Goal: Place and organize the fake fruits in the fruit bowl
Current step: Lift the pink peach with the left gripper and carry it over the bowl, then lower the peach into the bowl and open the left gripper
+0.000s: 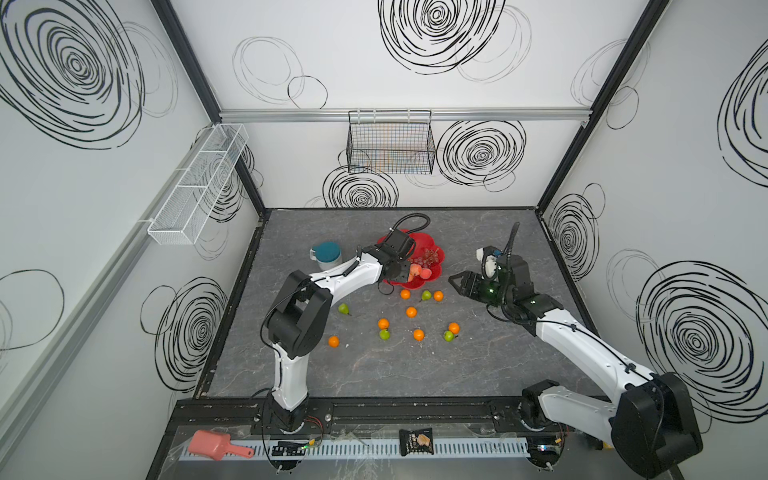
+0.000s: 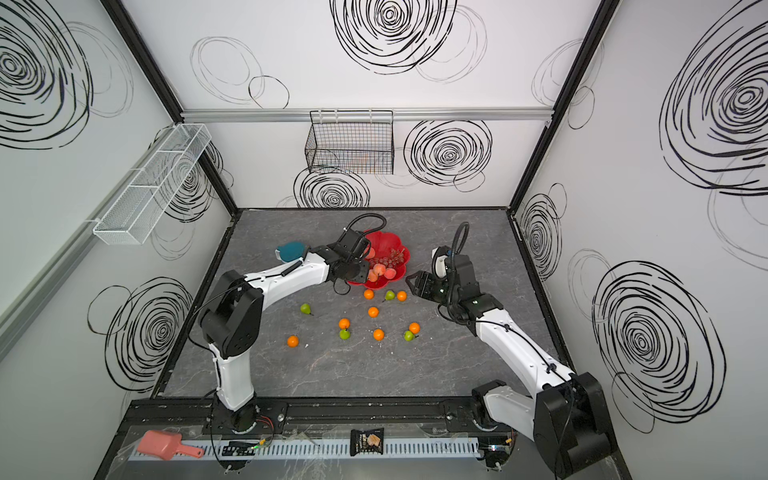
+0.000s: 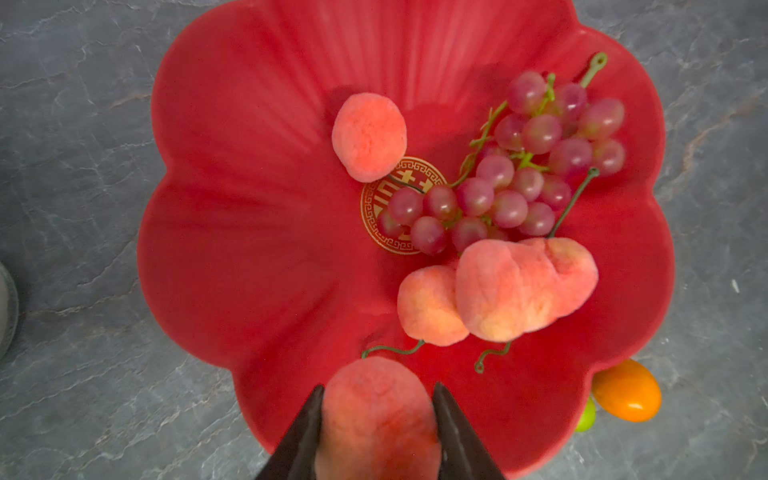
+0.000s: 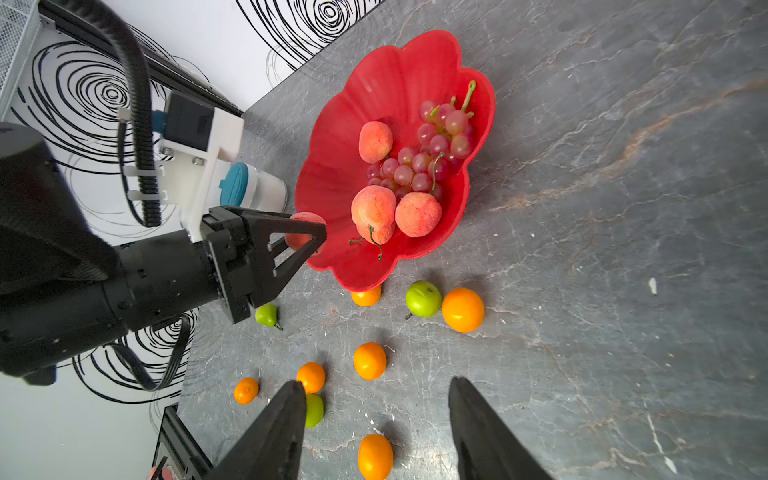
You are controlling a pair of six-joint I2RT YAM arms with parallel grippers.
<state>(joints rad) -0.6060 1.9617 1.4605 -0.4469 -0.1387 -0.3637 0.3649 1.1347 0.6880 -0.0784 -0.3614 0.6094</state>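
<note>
**Fruit bowl and loose fruit: tabletop stock**

- **Bowl** [image 1: 419, 242]: red, petal-edged, with a gold round mark at its middle. It stands on the grey table [image 1: 374, 374], just below the centre of both top views.
- **Grape bunch** [image 3: 511, 183]: one, dark red, inside the bowl. It lies right of centre in the left wrist view, partly over the gold mark.
- **Peaches** [image 3: 369, 137]: all inside the bowl. One sits alone at upper centre of the left wrist view, against the edge of the gold mark. The others are bunched at lower right, touching the grapes.
- **Held peach** [image 3: 378, 419]: at lower centre of the left wrist view, over the bowl's rim. Whether it touches the bowl cannot be told.
- **Left gripper** [image 3: 378, 388]: clamped on the held peach, one dark finger on each side.
- **Right gripper** [image 4: 376, 382]: jaws apart with nothing between them. In the top views it hangs to the right of the bowl, apart from it.
- **Oranges** [image 1: 411, 312]: seven, loose on the table below the bowl in the top views. One lies at the bowl's lower edge and one well off to the lower left.
- **Pears** [image 1: 343, 308]: four, green, scattered among the oranges. One lies between two oranges just below the bowl.
- **Mug** [image 1: 326, 253]: white with a teal lid, left of the bowl.
</note>
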